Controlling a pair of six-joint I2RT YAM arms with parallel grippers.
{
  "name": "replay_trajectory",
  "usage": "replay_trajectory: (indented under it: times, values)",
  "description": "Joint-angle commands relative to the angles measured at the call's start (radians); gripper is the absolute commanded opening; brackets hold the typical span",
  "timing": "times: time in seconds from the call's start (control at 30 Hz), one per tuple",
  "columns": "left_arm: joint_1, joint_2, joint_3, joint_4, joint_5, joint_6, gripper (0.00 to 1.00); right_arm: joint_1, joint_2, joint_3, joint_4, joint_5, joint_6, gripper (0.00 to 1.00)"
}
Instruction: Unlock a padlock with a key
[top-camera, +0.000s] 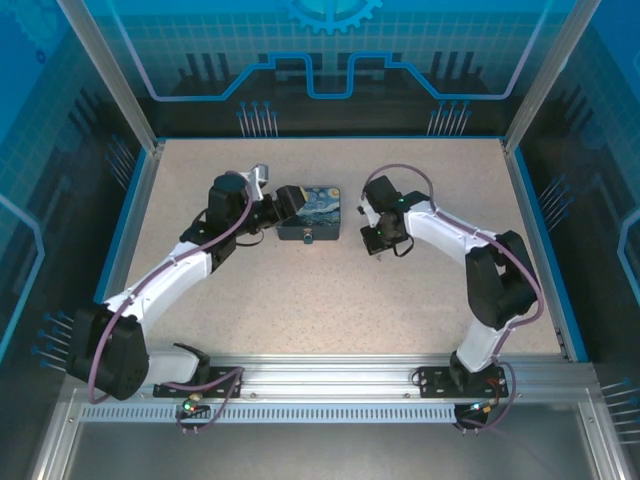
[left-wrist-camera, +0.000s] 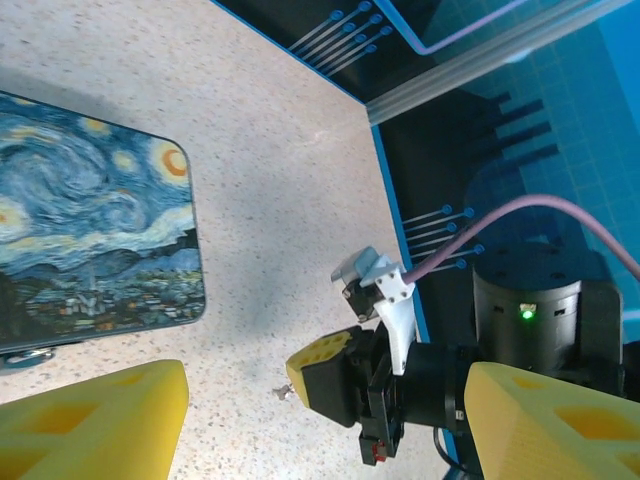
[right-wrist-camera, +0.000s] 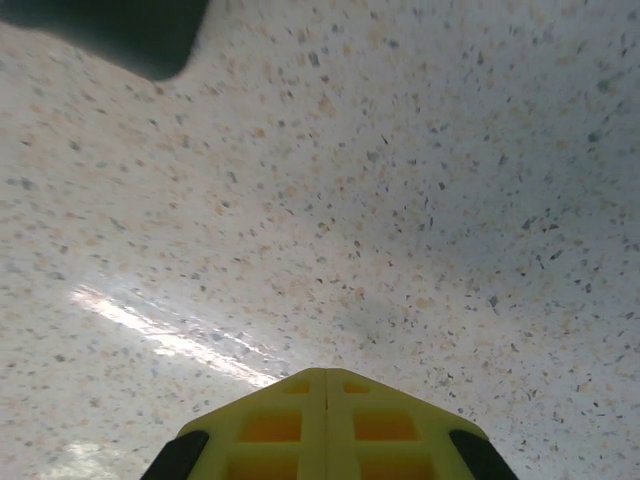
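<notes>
In the top view, a rectangular dark-blue starry-night tin (top-camera: 312, 205) sits mid-frame. A tiny bluish-silver padlock (top-camera: 308, 238) is at its lower edge, with the left gripper (top-camera: 278, 213) just left of the tin and the right gripper (top-camera: 378, 238) off to the right.

The left wrist view shows the left gripper's yellow fingers (left-wrist-camera: 100, 420) spread. A thin silvery key (left-wrist-camera: 283, 393) (a mere sliver) is lower centre above the speckled table (left-wrist-camera: 260, 200), at the right gripper's tip.

In the right wrist view, its fingers (right-wrist-camera: 280, 425) are pressed together.

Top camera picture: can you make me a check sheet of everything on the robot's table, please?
Surface: speckled beige table, flat.
Job's things: padlock tiny, at the near side of the starry-night tin; key a sliver at the tip of the right gripper, held or not cannot be told.
Clutter: nothing seen.
Grippers: left gripper open beside the tin; right gripper shut, aimed at the table.
Cables: purple cables along both arms.
Surroundings: blue printed walls, metal frame.
</notes>
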Motion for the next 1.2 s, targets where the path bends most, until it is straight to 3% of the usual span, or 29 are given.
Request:
replay_trajectory:
  times: [0.0,0.2,0.3,0.67,0.83,1.17]
  values:
    - [-0.018,0.036,0.008,0.044,0.054,0.016,0.75,-0.008,-0.108,-0.048,0.087,-0.080,-0.007,0.00]
    - [-0.035,0.091,0.060,0.031,0.081,-0.041,0.70,-0.015,-0.278,-0.193,0.335,-0.191,-0.019,0.00]
    - [-0.072,0.106,0.081,0.040,0.092,-0.006,0.68,-0.029,-0.309,-0.207,0.400,-0.238,0.031,0.00]
    - [-0.166,0.172,0.006,0.377,0.157,0.108,0.67,-0.055,-0.395,-0.144,0.435,-0.277,0.254,0.00]
    - [-0.212,0.212,0.020,0.397,0.142,0.214,0.67,-0.057,-0.416,-0.110,0.405,-0.272,0.319,0.00]
    - [-0.244,0.271,0.051,0.436,0.158,0.246,0.70,-0.059,-0.421,-0.075,0.390,-0.327,0.388,0.00]
